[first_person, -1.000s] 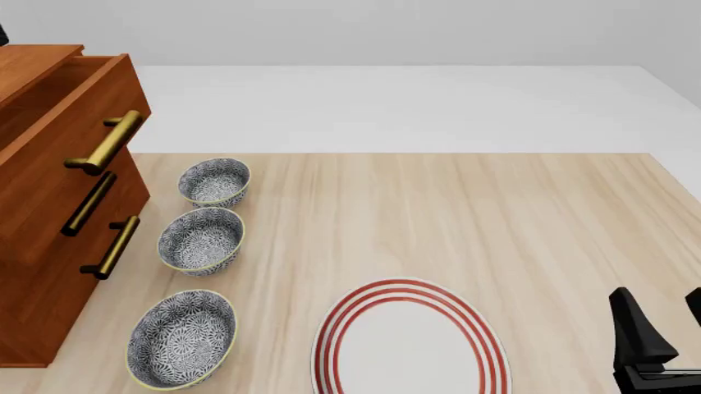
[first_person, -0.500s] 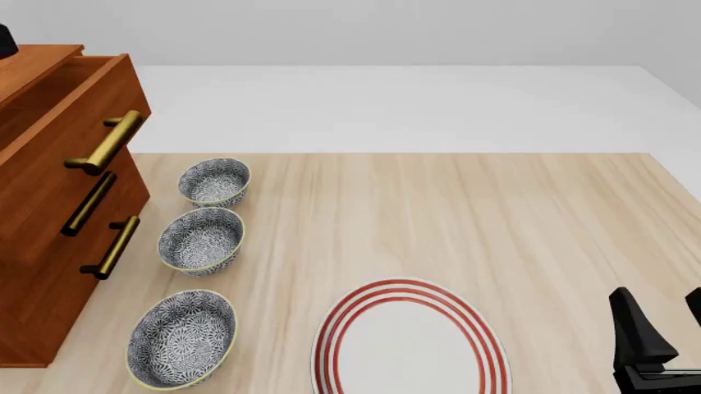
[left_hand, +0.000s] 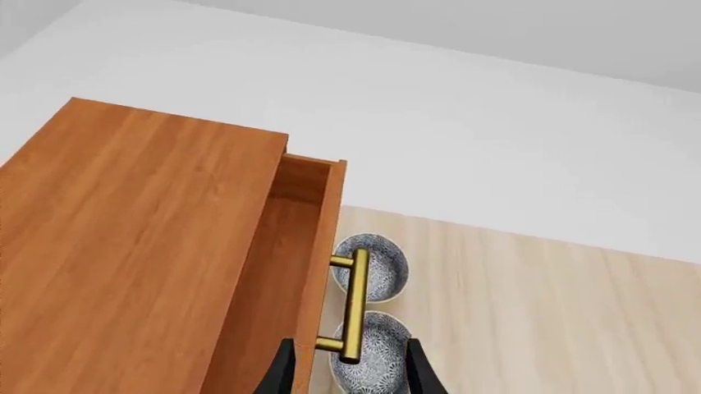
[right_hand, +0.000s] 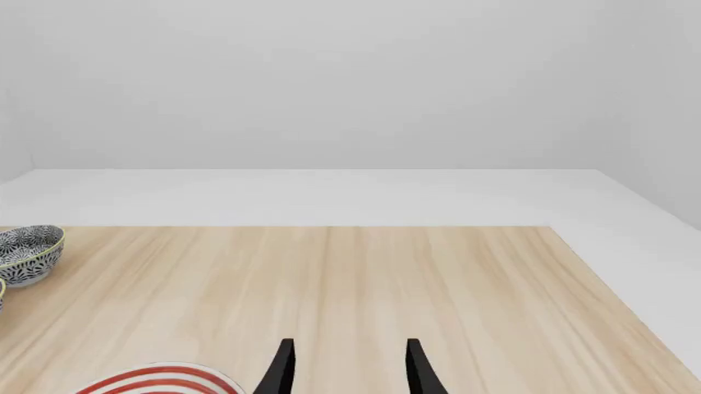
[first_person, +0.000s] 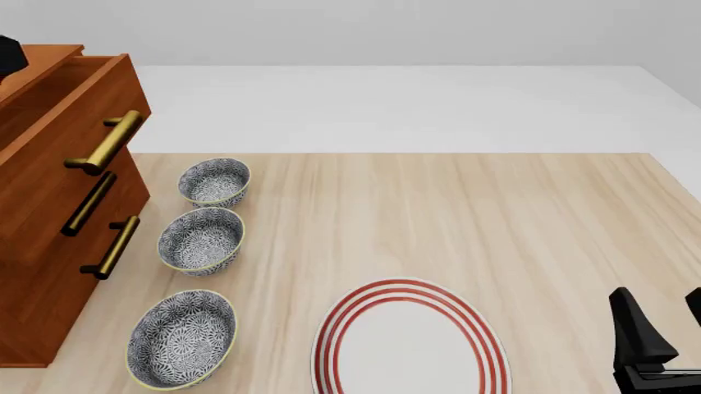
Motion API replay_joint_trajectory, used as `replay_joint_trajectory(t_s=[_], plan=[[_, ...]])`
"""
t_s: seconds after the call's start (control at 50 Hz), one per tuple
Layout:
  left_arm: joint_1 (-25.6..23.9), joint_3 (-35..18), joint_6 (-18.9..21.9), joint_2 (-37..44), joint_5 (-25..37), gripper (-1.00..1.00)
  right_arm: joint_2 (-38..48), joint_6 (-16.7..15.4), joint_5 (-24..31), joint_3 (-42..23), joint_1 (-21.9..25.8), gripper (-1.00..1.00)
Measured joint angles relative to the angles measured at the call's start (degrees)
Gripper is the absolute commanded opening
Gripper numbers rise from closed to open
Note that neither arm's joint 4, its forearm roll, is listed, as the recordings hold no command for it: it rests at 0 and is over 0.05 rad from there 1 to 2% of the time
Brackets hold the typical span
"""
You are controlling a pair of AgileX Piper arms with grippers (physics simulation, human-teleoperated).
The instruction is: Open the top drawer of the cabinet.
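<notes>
The front view looks down over the table. The left wrist view hangs high above the cabinet, ahead of its jaws. Both show its patterned bowls.

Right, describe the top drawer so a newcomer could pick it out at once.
Find the tall reddish-brown wooden cabinet at the pale wooden table's left edge, beside three patterned bowls. Of its three brass-handled fronts, the top drawer is the uppermost. It alone juts forward, showing its wooden box interior.
</notes>
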Motion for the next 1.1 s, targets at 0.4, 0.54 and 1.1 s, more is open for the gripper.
replay_joint_trajectory(t_s=[0.4, 0.54, 1.1], plan=[[1.5, 1.8, 1.5, 1.4, -2.0, 1.00, 0.0, 0.0, 0.0, 0.0, 0.0, 1.00], [1.7, 2.9, 1.9, 1.8, -2.8, 1.00, 0.0, 0.0, 0.0, 0.0, 0.0, 1.00], [2.0, 4.9, 3.3, 3.3, -4.3, 1.00, 0.0, 0.0, 0.0, 0.0, 0.0, 1.00]])
